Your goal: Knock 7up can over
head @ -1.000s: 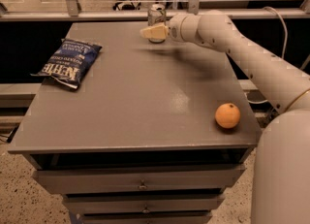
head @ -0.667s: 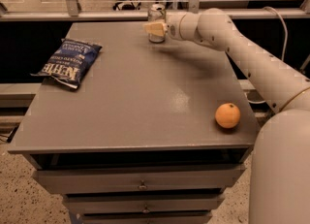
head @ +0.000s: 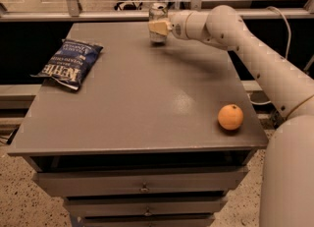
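Note:
The 7up can (head: 157, 12) is a small silver can standing upright at the far edge of the grey table (head: 142, 108), near the middle. My gripper (head: 159, 27) reaches in from the right on the white arm (head: 245, 44). It sits right at the can's lower front, covering part of its body. I cannot tell whether it touches the can.
A blue chip bag (head: 68, 64) lies flat at the table's left. An orange (head: 230, 117) sits near the front right corner. Drawers (head: 142, 184) are below the tabletop. A metal rail (head: 98, 14) runs just behind the far edge.
My gripper has moved slightly farther back and up against the can. The can still stands upright in the same spot.

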Motion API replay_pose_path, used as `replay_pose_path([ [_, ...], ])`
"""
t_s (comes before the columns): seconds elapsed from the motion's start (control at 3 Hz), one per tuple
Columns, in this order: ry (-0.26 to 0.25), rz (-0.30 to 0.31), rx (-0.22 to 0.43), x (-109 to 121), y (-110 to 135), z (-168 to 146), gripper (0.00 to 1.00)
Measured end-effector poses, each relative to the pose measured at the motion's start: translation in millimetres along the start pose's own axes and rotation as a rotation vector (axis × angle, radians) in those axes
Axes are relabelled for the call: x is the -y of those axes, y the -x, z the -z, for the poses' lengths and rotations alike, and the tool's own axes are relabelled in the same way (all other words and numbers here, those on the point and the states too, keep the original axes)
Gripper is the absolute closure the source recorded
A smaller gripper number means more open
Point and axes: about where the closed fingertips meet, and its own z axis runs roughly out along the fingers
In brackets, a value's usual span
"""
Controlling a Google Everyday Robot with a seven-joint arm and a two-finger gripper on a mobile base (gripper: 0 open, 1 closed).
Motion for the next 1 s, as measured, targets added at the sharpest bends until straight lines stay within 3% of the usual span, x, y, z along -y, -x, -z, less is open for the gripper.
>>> replay_pose_path([
  [0.33,0.058,0.044,0.008,-8,14,24,1.00],
  [0.67,0.151,0.165,-0.040,-22,21,61,1.00],
  [1.0,0.239,0.299,-0.140,-35,15,94,1.00],
])
